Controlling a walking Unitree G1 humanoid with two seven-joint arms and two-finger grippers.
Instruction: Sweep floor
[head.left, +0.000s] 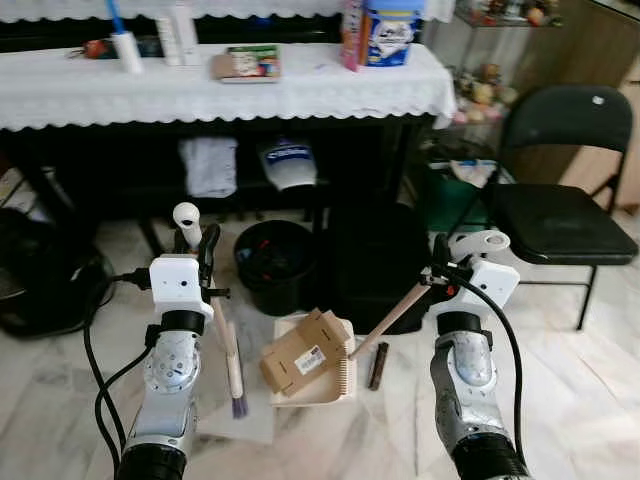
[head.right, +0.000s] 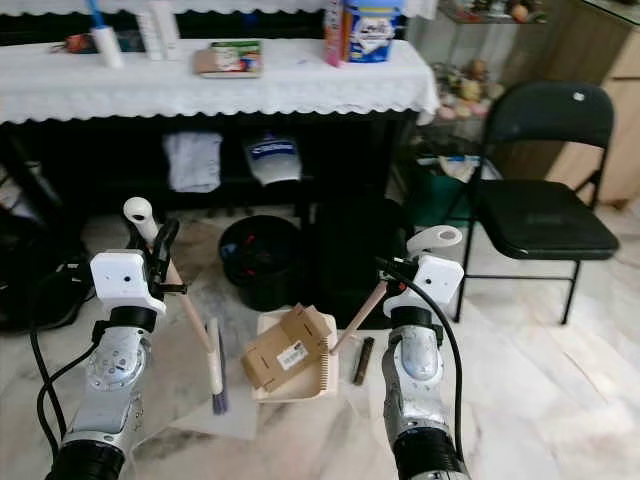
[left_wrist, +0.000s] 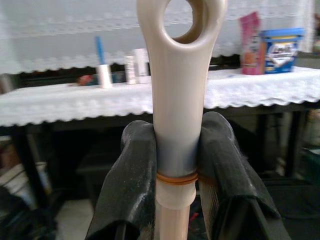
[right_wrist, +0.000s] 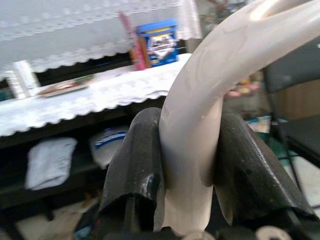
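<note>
Dustpan (head.left: 325, 385): on floor before black bin (head.left: 272, 262), cardboard box (head.left: 303, 350) hiding its tray. Right gripper (right_wrist: 190, 150) clamps its handle, forearm roughly level. Broom (head.left: 234, 365): left of dustpan, bristles indistinct; left gripper (left_wrist: 180, 165) clamps its handle.

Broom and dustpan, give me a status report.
Left gripper shut on broom handle. Right gripper shut on dustpan handle. Cardboard box lies on dustpan. Dark stick on floor beside it; black bin close ahead.
</note>
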